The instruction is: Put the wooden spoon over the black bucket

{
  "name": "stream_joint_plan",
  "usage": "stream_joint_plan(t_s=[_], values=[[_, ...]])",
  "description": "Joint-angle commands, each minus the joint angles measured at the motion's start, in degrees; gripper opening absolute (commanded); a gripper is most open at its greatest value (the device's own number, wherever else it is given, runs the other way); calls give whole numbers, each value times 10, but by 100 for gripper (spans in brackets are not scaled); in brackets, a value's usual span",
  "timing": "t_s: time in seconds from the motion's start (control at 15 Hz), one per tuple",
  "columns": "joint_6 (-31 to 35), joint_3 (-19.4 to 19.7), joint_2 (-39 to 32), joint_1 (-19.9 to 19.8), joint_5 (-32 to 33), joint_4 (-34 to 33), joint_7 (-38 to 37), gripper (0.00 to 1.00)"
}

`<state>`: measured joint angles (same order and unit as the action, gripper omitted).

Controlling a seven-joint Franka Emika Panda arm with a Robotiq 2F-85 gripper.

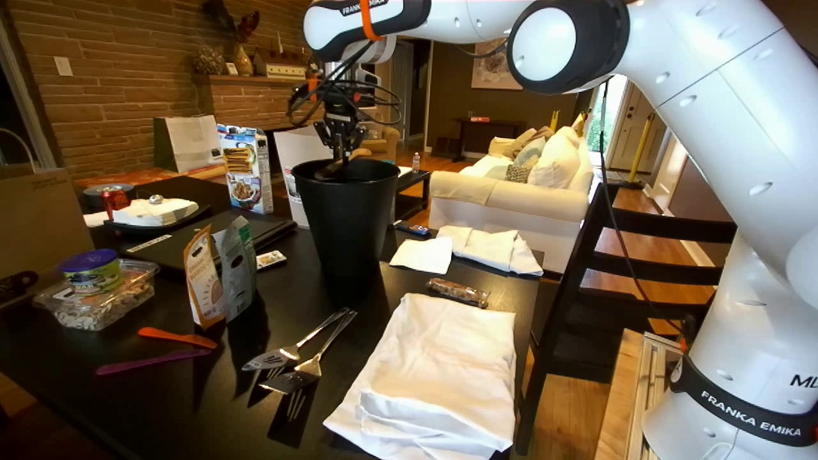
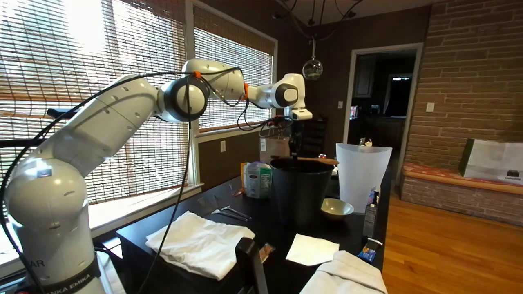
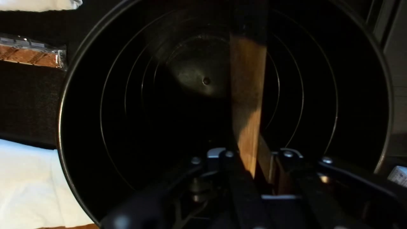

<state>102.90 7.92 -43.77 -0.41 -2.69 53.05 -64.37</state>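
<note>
The black bucket [image 1: 345, 223] stands upright on the dark table and also shows in an exterior view [image 2: 301, 192]. In the wrist view its round rim [image 3: 62, 108] surrounds the spoon from below. The wooden spoon [image 2: 316, 160] lies roughly level across the bucket's mouth, at about rim height. I cannot tell whether it touches the rim. In the wrist view the spoon [image 3: 248, 82] runs up from between the fingers, and its far end is dark. My gripper [image 3: 254, 156] is shut on the spoon above the mouth; its fingers [image 1: 340, 156] point down.
Snack bags [image 1: 220, 275], a carton [image 1: 245, 169] and shiny utensils [image 1: 300, 358] are near the bucket. A folded white cloth [image 1: 441, 364] and a wrapped bar [image 1: 457, 291] lie in front. A pale bin [image 2: 361, 175] and a bowl [image 2: 337, 207] stand beside it.
</note>
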Motion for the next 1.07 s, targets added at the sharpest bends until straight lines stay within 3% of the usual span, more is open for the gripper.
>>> stream_joint_plan(t_s=[0.0,1.0], values=[[-16,5,-17,3,5,-30,-16,5],[-34,4,-23,4,4,-36,-21,6]])
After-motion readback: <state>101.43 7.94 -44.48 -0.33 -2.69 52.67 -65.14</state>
